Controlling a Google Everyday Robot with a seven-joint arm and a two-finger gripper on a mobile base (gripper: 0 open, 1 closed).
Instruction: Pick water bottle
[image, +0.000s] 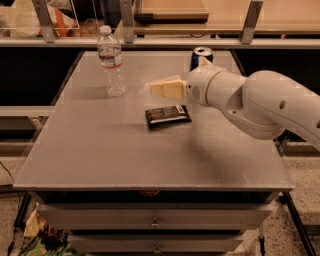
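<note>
The water bottle (111, 60), clear and ribbed with a white cap and a pale label with a red band, stands upright at the far left of the grey table (100, 155). My gripper (156, 89) reaches in from the right on a white arm, above the table's middle. It is to the right of the bottle and apart from it, pointing left toward it. It holds nothing that I can see.
A blue soda can (200, 56) stands at the far edge, partly hidden behind my arm. A flat dark packet (168, 115) lies on the table just below the gripper. A rail and shelf run behind the table. Drawers sit under the front edge.
</note>
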